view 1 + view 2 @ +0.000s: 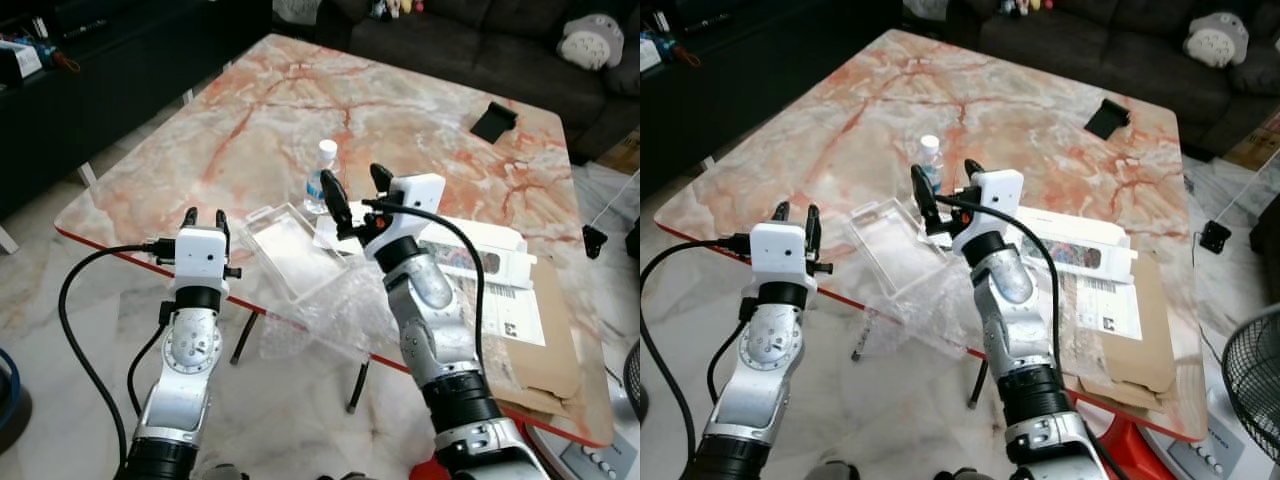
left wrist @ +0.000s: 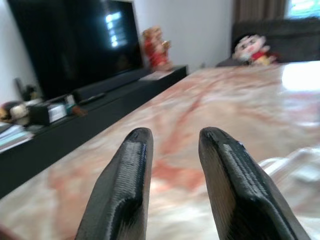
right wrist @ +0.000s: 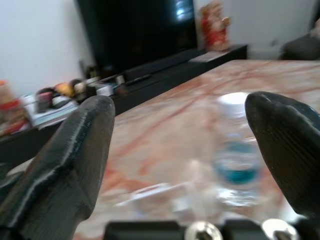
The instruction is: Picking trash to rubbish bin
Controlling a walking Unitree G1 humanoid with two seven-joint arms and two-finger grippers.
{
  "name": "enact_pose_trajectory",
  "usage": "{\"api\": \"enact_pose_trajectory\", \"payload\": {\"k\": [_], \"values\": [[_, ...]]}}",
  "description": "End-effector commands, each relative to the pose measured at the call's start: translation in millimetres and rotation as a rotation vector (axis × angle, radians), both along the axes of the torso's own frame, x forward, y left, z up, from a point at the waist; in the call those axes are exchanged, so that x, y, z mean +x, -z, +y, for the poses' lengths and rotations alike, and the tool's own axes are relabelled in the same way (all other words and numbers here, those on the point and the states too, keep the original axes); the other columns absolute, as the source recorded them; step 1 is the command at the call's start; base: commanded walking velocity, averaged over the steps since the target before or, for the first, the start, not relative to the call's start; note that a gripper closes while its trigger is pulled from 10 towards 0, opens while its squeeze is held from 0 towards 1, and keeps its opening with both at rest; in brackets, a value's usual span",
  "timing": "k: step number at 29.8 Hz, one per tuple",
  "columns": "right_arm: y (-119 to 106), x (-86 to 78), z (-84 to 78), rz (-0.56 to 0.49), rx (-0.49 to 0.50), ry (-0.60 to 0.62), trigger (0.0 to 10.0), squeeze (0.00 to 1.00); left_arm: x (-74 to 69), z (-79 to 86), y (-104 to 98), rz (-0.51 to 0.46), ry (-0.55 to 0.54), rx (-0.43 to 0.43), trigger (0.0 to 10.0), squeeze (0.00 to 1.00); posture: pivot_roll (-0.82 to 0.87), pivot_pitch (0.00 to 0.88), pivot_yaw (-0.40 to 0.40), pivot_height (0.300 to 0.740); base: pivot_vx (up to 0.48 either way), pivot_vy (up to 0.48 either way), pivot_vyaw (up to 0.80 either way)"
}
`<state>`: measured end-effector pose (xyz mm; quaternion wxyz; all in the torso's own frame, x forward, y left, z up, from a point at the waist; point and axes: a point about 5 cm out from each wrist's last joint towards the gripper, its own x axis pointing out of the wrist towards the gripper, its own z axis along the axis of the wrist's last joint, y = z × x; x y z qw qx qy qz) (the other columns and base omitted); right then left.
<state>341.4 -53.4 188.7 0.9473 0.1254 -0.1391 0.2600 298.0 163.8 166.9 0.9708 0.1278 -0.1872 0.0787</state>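
I have the marble counter (image 1: 250, 110) in front of me, with the trash gathered along its near edge. Largest of it is the flattened cardboard (image 1: 545, 355) at the right, under a white printed box (image 1: 480, 245). Crumpled clear wrap (image 1: 330, 310) hangs over the edge, and a clear plastic tray (image 1: 290, 250) lies beside it. Smallest is the water bottle (image 1: 320, 180), upright just behind the tray. I see no rubbish bin.

My right claw (image 1: 355, 195) is raised over the counter with its fingers spread wide and nothing between them. In the right wrist view the bottle (image 3: 237, 150) sits between the fingers but further off. My left claw (image 1: 204, 222) hovers at the near edge beside the tray, fingers slightly parted and empty.

I judge the bottle is the step in hand. To do it well I would lower the right claw to the bottle's middle, keep the fingers clear of the tray's rim, and close gently. A light bottle could tip or skid on the smooth marble.
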Motion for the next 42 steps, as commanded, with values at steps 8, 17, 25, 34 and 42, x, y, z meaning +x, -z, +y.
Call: {"api": "enact_pose_trajectory", "payload": {"k": [8,17,25,34,42], "values": [[-4.2,0.8,-4.5,-0.016,-0.006,0.013,10.0,0.00,-1.2,-5.4,-2.8,-0.010,0.016,-0.010,10.0,0.00,0.08,0.190,-0.140,0.740,0.318,0.000,0.46],[-3.7,0.9,-4.5,-0.015,-0.003,0.014,10.0,0.00,-0.5,-5.8,-2.4,-0.008,0.018,-0.011,10.0,0.00,0.08,0.188,-0.139,0.740,0.317,0.000,0.00],[-4.8,0.8,-4.5,-0.019,0.003,0.014,10.0,0.00,-0.3,-6.0,-3.2,-0.012,0.017,-0.011,10.0,0.00,0.08,0.189,-0.141,0.740,0.315,0.000,0.00],[-5.1,0.4,-4.8,-0.019,0.008,0.014,10.0,0.00,-0.6,-6.7,-3.7,-0.013,0.018,-0.011,10.0,0.00,0.08,0.191,-0.141,0.740,0.317,0.000,0.00],[-5.4,0.3,-4.5,-0.020,0.006,0.012,10.0,0.00,-0.8,-6.5,-4.0,-0.014,0.017,-0.012,10.0,0.00,0.08,0.192,-0.143,0.740,0.315,0.000,0.00]]}}
